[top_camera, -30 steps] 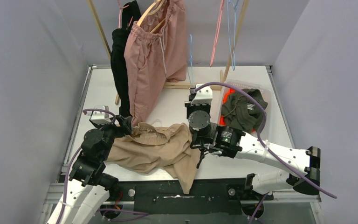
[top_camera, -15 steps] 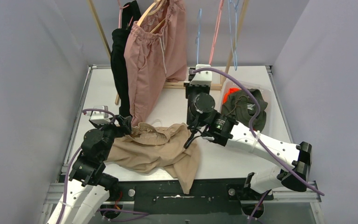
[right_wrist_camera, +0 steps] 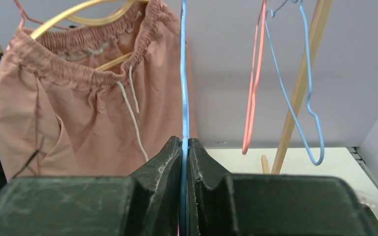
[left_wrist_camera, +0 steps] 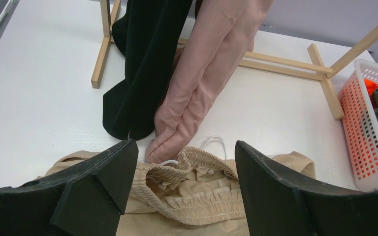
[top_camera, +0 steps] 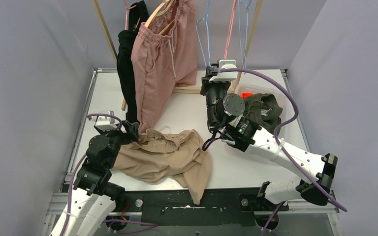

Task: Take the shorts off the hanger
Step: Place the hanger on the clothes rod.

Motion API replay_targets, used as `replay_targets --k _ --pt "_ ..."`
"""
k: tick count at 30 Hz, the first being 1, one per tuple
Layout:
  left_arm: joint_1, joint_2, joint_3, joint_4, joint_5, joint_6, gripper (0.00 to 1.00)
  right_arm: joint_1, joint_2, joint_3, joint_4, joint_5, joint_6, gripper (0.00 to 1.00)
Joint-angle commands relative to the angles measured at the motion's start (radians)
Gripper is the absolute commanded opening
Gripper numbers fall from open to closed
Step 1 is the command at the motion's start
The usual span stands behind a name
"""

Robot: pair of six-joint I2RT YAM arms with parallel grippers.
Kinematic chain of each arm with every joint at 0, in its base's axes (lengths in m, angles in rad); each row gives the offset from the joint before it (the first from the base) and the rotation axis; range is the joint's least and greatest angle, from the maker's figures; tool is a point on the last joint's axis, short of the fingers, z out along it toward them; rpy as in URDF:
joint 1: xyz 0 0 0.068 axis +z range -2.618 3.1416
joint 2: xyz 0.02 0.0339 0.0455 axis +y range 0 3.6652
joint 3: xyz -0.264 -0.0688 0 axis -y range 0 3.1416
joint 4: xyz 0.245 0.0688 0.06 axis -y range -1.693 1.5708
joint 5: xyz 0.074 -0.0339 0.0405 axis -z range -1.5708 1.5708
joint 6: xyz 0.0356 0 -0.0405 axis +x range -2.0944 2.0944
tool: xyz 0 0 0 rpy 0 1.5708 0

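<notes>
right end effector (right_wrist_camera: 184,145) clamped on blue hanger (right_wrist_camera: 183,73), risen from table (top_camera: 103,98) to rack (top_camera: 105,29) | beige shorts (top_camera: 167,157) freed, lying before rack under open left end effector (left_wrist_camera: 184,155) | pink shorts (top_camera: 162,64) still on rack, likely next

Left end effector (left_wrist_camera: 183,147) spread wide, low, right end effector (right_wrist_camera: 184,141) clamped, high

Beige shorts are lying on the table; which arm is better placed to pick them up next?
Left. The left hand is open directly over the waistband of the beige shorts; the right hand is shut on a blue hanger, raised at the back.
</notes>
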Motion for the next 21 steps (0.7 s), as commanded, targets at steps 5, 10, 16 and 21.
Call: replay_targets --k 5,10,16,21 --pt "0.01 -0.011 0.015 0.037 0.016 -0.001 0.72 -0.003 0.004 0.1 0.165 0.007 -0.102 0.0" --pt "0.008 -0.027 0.012 0.037 0.01 -0.001 0.72 -0.021 0.044 0.141 0.191 0.087 -0.134 0.0" --pt "0.003 -0.056 0.002 0.041 0.007 -0.007 0.72 -0.062 0.068 0.202 0.153 0.072 -0.127 0.0" --pt "-0.002 -0.063 0.001 0.042 0.008 -0.009 0.72 -0.124 0.084 0.255 0.058 0.028 -0.051 0.0"
